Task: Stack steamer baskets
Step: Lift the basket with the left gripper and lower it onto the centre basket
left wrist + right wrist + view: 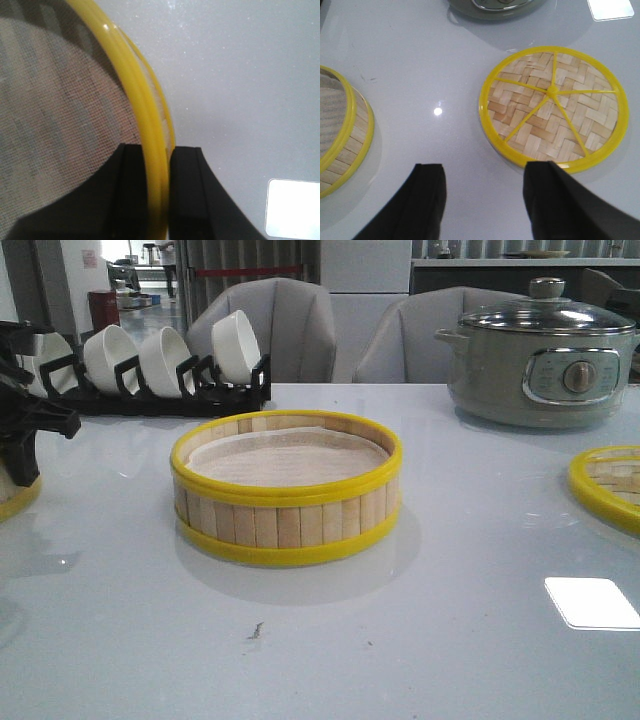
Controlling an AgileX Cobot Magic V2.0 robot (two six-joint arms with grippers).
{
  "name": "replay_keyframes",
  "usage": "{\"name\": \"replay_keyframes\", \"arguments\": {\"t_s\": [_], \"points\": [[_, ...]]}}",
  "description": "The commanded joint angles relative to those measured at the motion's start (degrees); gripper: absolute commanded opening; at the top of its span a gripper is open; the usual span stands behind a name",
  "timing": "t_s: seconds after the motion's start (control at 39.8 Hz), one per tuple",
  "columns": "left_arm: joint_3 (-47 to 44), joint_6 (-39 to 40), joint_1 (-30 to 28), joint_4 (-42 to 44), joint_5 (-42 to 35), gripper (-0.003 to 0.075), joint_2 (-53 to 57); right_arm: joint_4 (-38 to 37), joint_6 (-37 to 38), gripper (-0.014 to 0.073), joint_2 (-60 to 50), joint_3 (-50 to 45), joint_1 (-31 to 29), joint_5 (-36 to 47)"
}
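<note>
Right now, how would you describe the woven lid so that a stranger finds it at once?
Start at the grey electric pot at the table's far right. In front of it, at the right edge, lies the flat woven-bamboo lid. Unlike the slat-walled steamer basket in the middle, it is flat, with yellow spokes meeting at a knob.

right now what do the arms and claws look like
Both are black. The left claw has two flat, matte black fingers with squared tips; in the front view its arm is an angular black bracketed assembly at the left edge. The right claw has two broad black fingers with rounded corners. No cables or markings are visible.
</note>
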State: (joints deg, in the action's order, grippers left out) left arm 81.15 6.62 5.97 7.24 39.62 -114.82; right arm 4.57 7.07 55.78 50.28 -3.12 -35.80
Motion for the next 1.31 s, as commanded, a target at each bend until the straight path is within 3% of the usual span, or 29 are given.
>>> {"name": "replay_keyframes", "arguments": {"t_s": [0.0,0.28,0.6,0.98,1.28], "points": [[2.43,0.89,0.17,-0.82,0.84,0.0093,3.15,-0.16,-0.43,0.0466,-0.51,2.23,-0.30,4.04],[12.08,0.89,5.56,-0.82,6.04,0.0087,5.50,-0.16,-0.43,0.0466,-0.51,2.23,-0.30,4.94],[27.35,0.50,21.07,-0.82,11.30,0.0087,6.13,-0.16,-0.43,0.0466,-0.51,2.23,-0.30,5.47],[28.86,0.25,37.76,-0.82,11.22,0.0087,4.43,-0.16,-0.43,0.0466,-0.51,2.23,-0.30,5.36],[28.86,0.25,42.78,-0.64,12.04,0.0087,-0.74,-0.14,-0.43,0.0466,-0.51,2.23,-0.30,3.93]]}}
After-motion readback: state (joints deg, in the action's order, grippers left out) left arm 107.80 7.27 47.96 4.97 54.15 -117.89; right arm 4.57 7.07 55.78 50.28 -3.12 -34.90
